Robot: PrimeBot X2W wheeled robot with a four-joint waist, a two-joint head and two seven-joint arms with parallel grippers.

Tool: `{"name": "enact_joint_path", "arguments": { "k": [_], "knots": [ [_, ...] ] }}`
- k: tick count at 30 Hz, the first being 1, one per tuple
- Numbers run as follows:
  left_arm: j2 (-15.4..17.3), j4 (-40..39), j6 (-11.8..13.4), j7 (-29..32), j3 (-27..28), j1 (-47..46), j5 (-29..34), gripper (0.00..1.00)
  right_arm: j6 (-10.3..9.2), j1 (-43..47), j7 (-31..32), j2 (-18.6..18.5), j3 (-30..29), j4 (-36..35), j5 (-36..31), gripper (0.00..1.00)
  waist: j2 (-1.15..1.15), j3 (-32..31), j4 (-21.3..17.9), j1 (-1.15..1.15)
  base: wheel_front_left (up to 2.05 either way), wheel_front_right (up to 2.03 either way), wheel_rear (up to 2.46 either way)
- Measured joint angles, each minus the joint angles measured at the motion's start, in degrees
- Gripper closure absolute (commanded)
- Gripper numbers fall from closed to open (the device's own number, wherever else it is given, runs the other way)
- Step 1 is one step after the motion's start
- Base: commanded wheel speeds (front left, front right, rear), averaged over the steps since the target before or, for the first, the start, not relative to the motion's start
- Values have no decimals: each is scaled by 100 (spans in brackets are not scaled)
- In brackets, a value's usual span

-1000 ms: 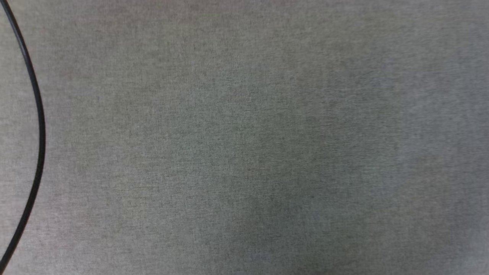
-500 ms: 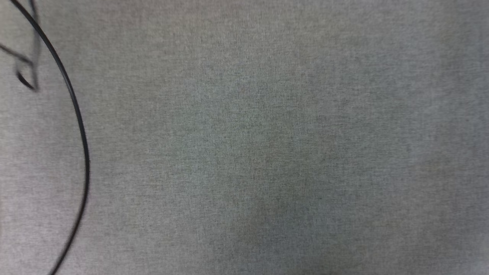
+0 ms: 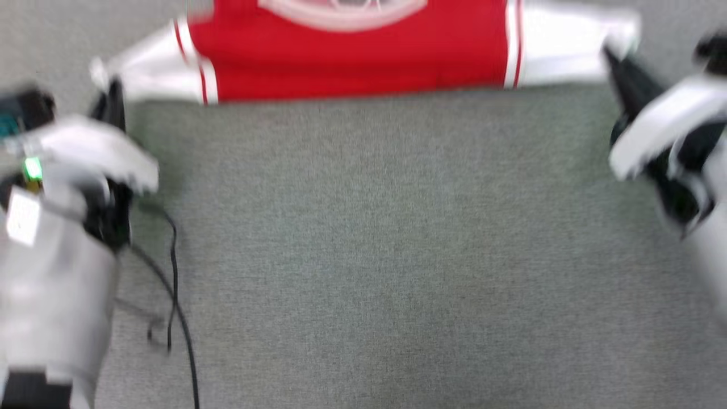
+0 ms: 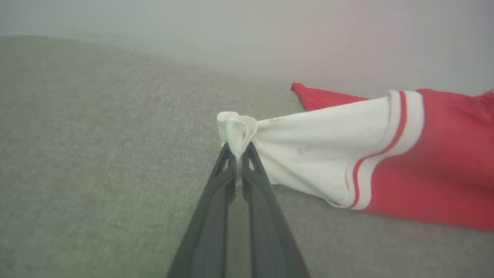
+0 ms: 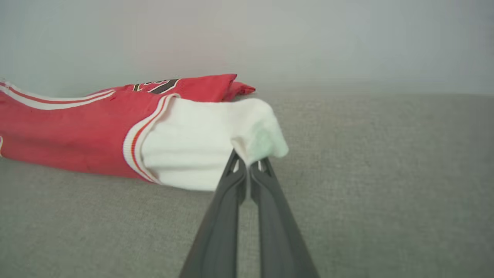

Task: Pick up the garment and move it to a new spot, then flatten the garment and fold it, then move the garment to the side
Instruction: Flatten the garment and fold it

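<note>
Where the garment rests, a grey fabric surface meets a pale background.

The right hand is clamping the white sleeve end of the garment at its tips, while the red body is lying stretched out to the hand's left on the grey cloth surface.

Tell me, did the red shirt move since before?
Cannot tell. The red shirt is at the head view's top now, but that whole view shifted, black cable included: the camera moved, and the grey surface offers no fixed mark.
</note>
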Motion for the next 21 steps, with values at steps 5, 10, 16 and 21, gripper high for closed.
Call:
{"name": "enact_joint_path", "arguments": {
  "k": [5,10,16,21],
  "knots": [
    [27,-405,78,-91,69,1202,-120,100,0,1060,-60,2,15,-316,144,100,0,-515,-15,0,0,0,0],
    [13,-934,237,-5,59,2267,-207,100,0,2084,44,-51,-163,-611,227,100,0,-1047,-16,-1,0,0,0],
    [85,-1702,538,154,69,3406,-304,100,1,3116,198,-15,-580,-961,140,100,0,-1567,16,-1,0,0,0],
    [141,-2419,848,321,56,4325,-353,100,1,3987,345,191,-1053,-1240,-52,100,0,-1939,61,-1,0,0,0]
  ]
}}
